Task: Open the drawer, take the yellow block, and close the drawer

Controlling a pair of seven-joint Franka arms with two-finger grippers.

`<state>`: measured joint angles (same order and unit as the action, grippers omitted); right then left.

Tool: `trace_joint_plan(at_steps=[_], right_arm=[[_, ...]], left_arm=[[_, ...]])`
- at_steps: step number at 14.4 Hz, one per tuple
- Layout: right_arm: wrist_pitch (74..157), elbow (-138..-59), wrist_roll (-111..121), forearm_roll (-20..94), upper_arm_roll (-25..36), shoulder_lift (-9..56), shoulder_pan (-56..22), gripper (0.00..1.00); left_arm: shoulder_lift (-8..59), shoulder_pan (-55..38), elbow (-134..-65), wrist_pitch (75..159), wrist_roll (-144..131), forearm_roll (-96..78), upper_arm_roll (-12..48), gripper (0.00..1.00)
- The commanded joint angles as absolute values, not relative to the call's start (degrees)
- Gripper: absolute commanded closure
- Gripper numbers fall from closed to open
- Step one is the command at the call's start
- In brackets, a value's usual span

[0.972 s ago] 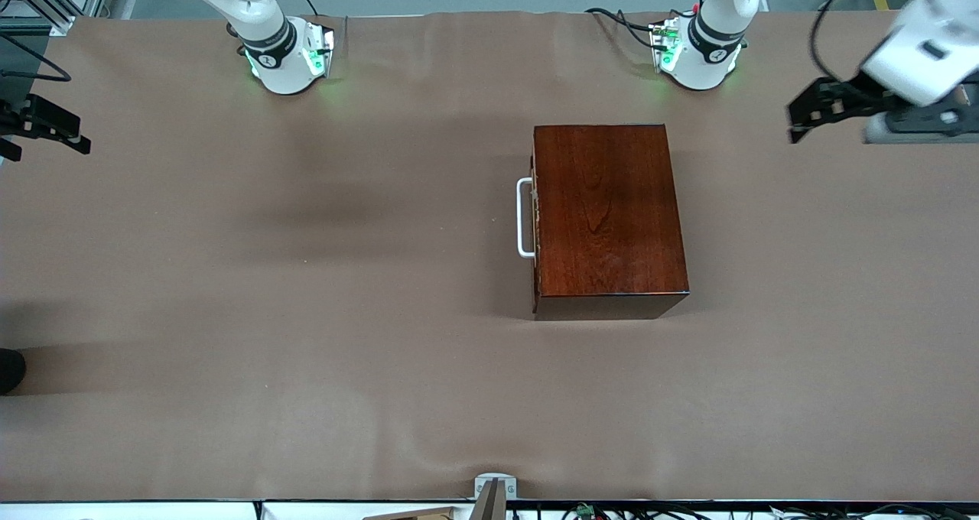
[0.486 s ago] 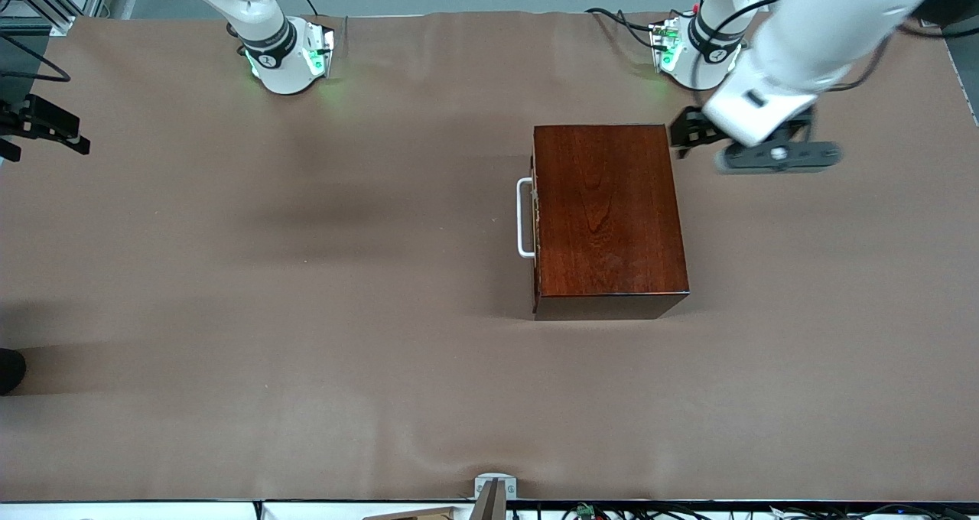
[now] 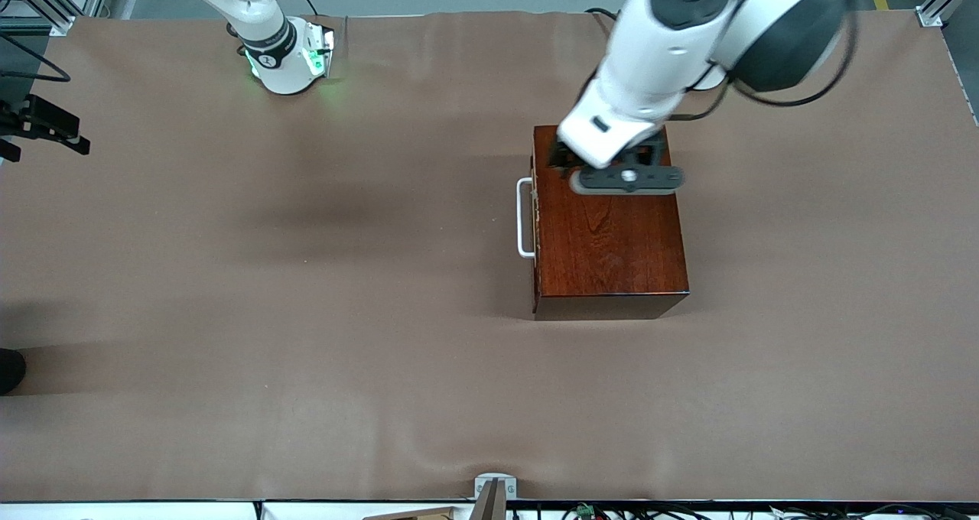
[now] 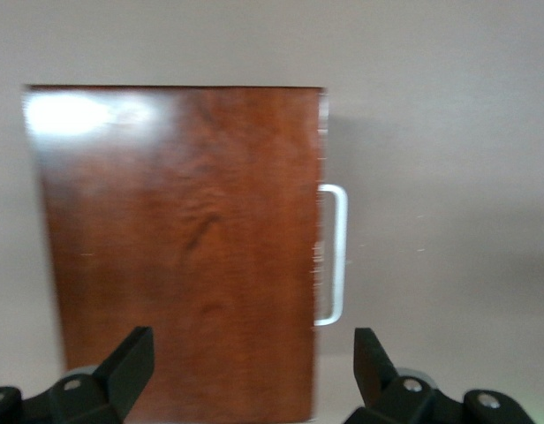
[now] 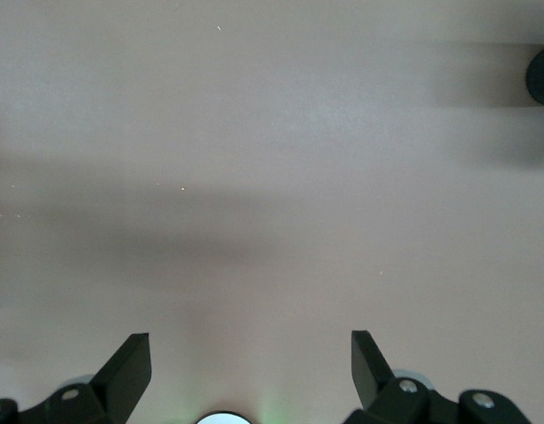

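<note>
The drawer (image 3: 535, 218) sits shut in its glossy mahogany-coloured box (image 3: 608, 222), its dark front flush with the box and its white U-shaped handle (image 3: 524, 218) facing the right arm's end of the table. The box stands on the brown, matte, slightly wrinkled table (image 3: 306, 313), toward the left arm's end and roughly midway between its long edges. The yellow block is not visible. My left gripper (image 4: 254, 371) hovers over the box top, black fingers (image 4: 131, 362) spread wide, holding nothing. My right gripper (image 5: 252, 367) waits over bare table at the right arm's end, fingers equally apart.
</note>
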<state>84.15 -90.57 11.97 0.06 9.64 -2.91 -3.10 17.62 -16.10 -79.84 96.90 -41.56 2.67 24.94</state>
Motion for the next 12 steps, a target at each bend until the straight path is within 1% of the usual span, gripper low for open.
trace_joint_plan(at_steps=[1, 3, 5, 6, 10, 12], right_arm=[[84.29, -90.53, 12.57, 0.79, 9.32, -3.25, -2.2, 0.0], [84.11, -90.09, 12.57, 0.79, 9.32, -2.9, -2.2, 0.0], [84.29, -90.0, 12.48, 0.79, 9.4, -2.81, -2.2, 0.0], [84.29, -89.91, 12.57, 0.79, 9.32, -2.73, -2.2, 0.0], [84.2, -89.65, 12.57, 0.79, 9.4, -2.72, -2.11, 0.0], [84.11, -89.65, 12.57, 0.79, 9.4, -2.72, -2.11, 0.0]], left_arm=[[24.24, -21.51, -74.71, 100.17, -48.93, 5.87, 24.26, 0.0], [27.93, -24.94, -72.96, 102.21, -53.77, 9.04, 24.26, 0.0], [31.54, -29.68, -72.51, 104.58, -56.33, 13.25, 22.6, 0.0], [32.68, -32.84, -72.42, 105.72, -57.21, 14.32, 20.41, 0.0], [36.29, -45.5, -72.33, 105.82, -57.31, 14.59, 7.68, 0.0], [38.22, -48.07, -72.42, 105.73, -56.96, 14.76, 4.84, 0.0]])
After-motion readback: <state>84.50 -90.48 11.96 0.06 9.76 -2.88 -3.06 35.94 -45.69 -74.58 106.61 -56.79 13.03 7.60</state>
